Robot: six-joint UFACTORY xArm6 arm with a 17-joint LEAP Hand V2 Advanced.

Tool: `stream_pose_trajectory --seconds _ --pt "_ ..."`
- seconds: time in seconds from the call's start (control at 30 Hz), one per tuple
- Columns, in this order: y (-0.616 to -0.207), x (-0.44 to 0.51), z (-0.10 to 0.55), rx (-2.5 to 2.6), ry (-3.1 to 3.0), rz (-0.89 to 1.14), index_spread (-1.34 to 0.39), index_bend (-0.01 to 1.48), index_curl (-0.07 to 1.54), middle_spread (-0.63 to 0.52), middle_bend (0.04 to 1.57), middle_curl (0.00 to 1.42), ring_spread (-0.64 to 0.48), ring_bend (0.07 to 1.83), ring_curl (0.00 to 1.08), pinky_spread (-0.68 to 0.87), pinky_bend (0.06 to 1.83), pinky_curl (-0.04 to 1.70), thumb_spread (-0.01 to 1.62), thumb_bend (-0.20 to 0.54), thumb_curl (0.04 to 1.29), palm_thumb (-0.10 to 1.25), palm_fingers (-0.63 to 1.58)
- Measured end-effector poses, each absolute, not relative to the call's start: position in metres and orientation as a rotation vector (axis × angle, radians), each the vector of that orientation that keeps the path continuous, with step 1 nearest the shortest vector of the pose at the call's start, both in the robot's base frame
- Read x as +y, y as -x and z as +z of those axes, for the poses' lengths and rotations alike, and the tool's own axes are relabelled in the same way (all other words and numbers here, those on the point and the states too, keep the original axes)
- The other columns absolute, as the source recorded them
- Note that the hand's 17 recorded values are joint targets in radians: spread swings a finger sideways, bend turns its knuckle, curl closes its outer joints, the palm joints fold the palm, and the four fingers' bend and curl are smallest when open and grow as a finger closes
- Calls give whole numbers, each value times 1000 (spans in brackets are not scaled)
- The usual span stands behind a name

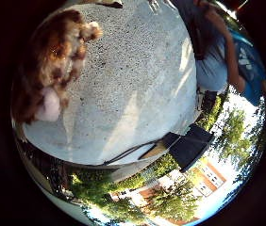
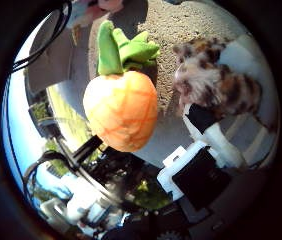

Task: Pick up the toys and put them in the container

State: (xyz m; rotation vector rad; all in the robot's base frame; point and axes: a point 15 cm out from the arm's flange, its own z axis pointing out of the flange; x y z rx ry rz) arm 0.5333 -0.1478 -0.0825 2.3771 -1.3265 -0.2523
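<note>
A furry brown and white plush toy (image 2: 217, 78) with a pink patch lies close against my right hand (image 2: 213, 160). The hand's white and black fingers (image 2: 243, 128) curl against the toy. The little finger side view shows the same fur (image 1: 54, 58) filling one edge, close to the palm. An orange plush vegetable (image 2: 122, 108) with green leaves (image 2: 124, 48) sits large in the thumb side view, just beside the furry toy. I cannot tell whether it rests on the concrete. No container is clearly in view.
Grey concrete ground (image 1: 133, 80) lies under the hand. A dark box-like thing (image 1: 186, 147) stands at the concrete's edge. Grass, trees and a building lie beyond.
</note>
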Motion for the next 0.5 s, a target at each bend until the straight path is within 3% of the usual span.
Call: stream_pose_trajectory --seconds 0.5 --pt "-523 -169 -89 -1317 -2319 -245 -192 184 303 -26 180 358 216 237 334 393 232 254 1080 -26 397 793 233"
